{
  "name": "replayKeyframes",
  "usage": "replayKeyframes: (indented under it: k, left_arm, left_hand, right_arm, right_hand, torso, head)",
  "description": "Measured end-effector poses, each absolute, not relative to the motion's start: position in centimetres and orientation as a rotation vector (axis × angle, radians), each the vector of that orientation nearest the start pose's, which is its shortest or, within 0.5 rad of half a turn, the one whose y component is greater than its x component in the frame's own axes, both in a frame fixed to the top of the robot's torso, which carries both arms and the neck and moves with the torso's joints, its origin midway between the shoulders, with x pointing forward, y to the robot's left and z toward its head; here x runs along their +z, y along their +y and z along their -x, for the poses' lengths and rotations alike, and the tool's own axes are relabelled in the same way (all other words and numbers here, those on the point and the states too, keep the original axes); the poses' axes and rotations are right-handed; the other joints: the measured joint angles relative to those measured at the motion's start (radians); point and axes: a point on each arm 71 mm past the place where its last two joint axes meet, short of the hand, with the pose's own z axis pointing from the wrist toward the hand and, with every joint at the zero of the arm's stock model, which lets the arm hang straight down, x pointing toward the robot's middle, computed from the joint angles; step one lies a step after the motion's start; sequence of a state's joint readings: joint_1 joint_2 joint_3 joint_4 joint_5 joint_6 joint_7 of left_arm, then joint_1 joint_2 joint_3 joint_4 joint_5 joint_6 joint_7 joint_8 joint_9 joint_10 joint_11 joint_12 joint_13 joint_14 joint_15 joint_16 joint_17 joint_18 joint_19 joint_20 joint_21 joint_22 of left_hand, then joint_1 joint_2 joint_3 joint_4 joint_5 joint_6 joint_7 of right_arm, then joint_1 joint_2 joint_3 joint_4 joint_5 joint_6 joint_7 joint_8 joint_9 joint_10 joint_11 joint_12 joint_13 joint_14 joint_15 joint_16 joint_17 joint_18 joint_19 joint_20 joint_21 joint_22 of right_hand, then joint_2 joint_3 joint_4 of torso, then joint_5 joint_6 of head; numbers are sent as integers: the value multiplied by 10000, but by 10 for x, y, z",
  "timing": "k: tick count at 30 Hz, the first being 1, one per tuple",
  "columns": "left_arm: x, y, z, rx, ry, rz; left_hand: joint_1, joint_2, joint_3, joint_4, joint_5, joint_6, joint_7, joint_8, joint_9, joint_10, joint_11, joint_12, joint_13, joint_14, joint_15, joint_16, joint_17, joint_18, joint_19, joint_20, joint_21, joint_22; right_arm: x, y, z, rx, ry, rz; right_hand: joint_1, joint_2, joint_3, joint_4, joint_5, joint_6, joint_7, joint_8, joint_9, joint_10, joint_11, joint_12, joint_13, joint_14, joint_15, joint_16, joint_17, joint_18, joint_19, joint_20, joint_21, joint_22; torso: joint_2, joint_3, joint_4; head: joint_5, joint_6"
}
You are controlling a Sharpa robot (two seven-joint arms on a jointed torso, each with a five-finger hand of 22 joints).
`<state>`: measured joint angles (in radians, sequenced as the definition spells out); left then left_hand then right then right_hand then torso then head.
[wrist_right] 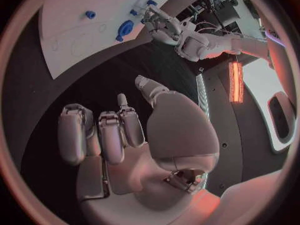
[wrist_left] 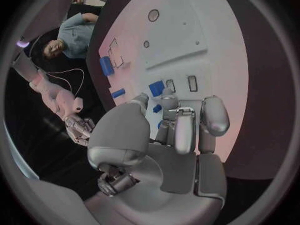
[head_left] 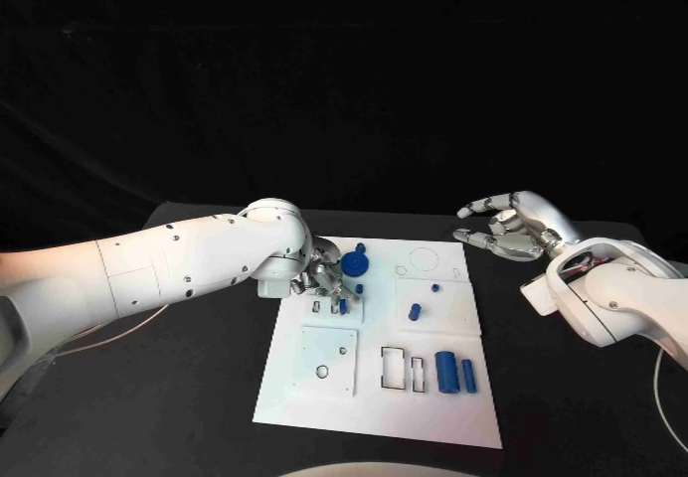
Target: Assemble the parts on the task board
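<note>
Parts (head_left: 454, 372) lie loose near the task board (head_left: 380, 417) front edge, so assembly seems partial. Left hand (head_left: 318, 281) fingers pinch a small blue piece (head_left: 343, 306); right hand (head_left: 509, 227) fingers spread, empty.

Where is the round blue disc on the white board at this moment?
In the head view, the round blue disc sits near the task board's far edge, just beside the left hand's fingertips.

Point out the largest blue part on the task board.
The round blue disc near the board's far edge, right beside the left robot hand. The other blue parts are slim pegs or cylinders, like the pair at the near right.
</note>
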<state>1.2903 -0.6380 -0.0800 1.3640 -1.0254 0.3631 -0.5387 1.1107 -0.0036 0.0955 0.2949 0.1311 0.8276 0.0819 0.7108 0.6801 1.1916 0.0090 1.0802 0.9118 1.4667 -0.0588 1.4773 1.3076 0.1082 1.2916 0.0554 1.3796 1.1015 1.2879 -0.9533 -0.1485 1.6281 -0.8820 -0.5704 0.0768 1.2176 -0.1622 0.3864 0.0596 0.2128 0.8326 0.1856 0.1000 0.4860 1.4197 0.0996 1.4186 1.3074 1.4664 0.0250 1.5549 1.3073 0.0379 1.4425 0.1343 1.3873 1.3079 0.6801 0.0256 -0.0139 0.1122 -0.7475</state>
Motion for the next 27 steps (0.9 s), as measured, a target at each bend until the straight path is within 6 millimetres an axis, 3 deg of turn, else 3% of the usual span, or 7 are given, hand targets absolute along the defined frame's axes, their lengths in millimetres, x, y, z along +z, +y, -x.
replayKeyframes:
  k: [9, 19, 22, 27]
  left_arm:
    - [-215, 157, -502, -3990, 24983, -180]
    - [-216, 157, -501, -4096, 25159, -139]
    - [-216, 157, -500, -4167, 25219, -61]
    - [-217, 158, -500, -4352, 25335, 168]
  left_hand:
    - [945, 95, 610, -26, 0, -38, -35, -222, 146, -88, 17, -38, -79, -37, 37, -38, 0, 1, -37, 37, 0, 29]
    - [1632, -274, 1720, -24, 0, -37, -35, -434, 296, -160, 18, -125, -195, -37, 37, -38, -1, 0, -36, 37, 0, 97]
    - [1914, -555, 2428, -41, 0, -37, -35, -485, 382, -231, -54, -268, -314, -36, 37, -38, -1, 1, -36, 37, 0, 97]
    - [2492, -1090, 4695, -190, -3, -37, -34, -570, 692, -251, -33, -409, -475, -36, 37, -38, -1, 1, -36, 37, 0, 164]
  right_arm:
    - [-164, -234, -470, 9182, 15308, -3591]
    - [-166, -234, -471, 9168, 15362, -3602]
    - [-166, -233, -471, 9163, 15378, -3605]
    - [-167, -234, -471, 9146, 15407, -3620]
  right_hand:
    - [0, 0, 0, 0, 0, 0, 0, 0, 0, 0, 0, 0, 0, 0, 0, 0, 0, 0, -3, -4, -14, -1]
    - [0, 0, 0, -1, 0, 0, 0, 0, 1, 1, 1, 0, -1, 0, 0, 0, 8, -1, -36, -36, -50, -2]
    - [0, 0, 0, -1, 0, 0, 0, 0, 1, 0, 0, 0, -1, 0, 0, 0, 8, 0, -36, -36, -50, -3]
    - [0, 0, -28, 28, 0, 0, 0, 0, 1, 1, 0, 0, -1, 0, 0, 0, 7, -1, -36, -36, -50, -3]
  torso:
    - [-11, 1, 4]
    - [-19, 7, 3]
    - [-19, 12, 3]
    - [-19, 12, 2]
  head:
    - [7, -53]
    - [19, -93]
    - [18, -94]
    - [23, -94]
